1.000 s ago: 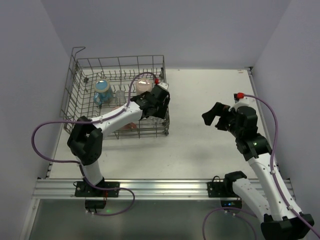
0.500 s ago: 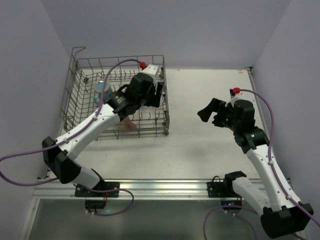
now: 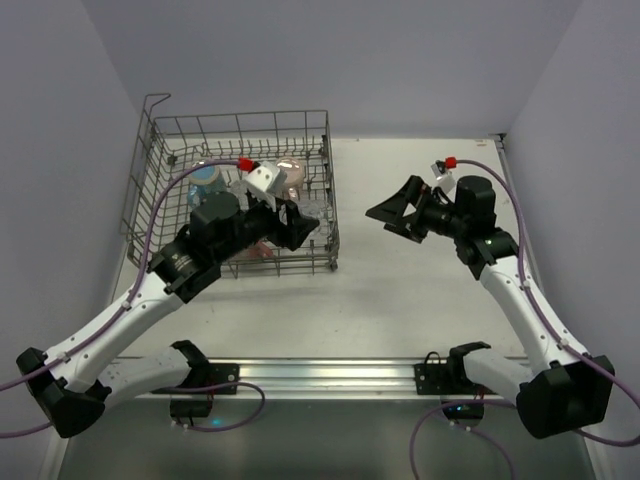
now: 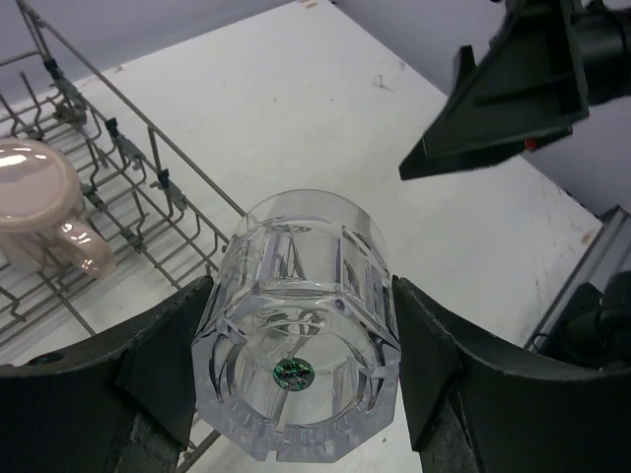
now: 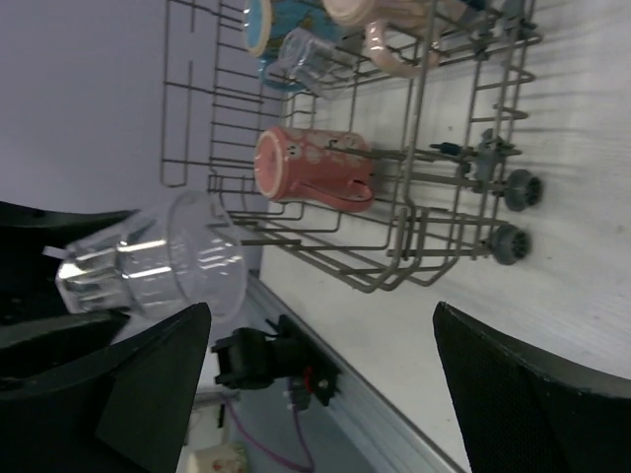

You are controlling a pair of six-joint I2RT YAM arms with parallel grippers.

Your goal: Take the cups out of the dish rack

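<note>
Just changed: the left gripper (image 3: 296, 222) has lifted out of the dish rack (image 3: 141, 190) and swung toward the rack's right wall, carrying the clear glass tumbler (image 4: 296, 325).
Left jaws: clamped on the tumbler's faceted sides, one finger on each side, near its thick base.
Tumbler now: in the air, clear of the prongs, above the rack's right near corner and just short of the bare table (image 3: 400, 290). In the right wrist view it lies tipped on its side with the mouth toward the other arm.
Right jaws: the right gripper (image 3: 395, 212) stands spread wide, holding nothing and aimed at the tumbler, near it but apart.
Meaning for the task: one cup is out of the rack but not yet set down. The facing grippers suggest a hand-over (a guess from the pose only).
Left in the rack: the pink-cream mug (image 4: 39, 192), the red mug (image 5: 311, 168) lying on its side, a blue cup (image 3: 205, 178), and what looks like a small clear glass (image 5: 301, 54) beside it.
Against a second ago: the left gripper was then low inside the rack by its right wall, elbow folded close to the base. Now the arm is stretched out and the gripper is raised.
Right arm against a second ago: it stood farther right over open table and has since reached left toward the rack, jaws as wide as before.
</note>
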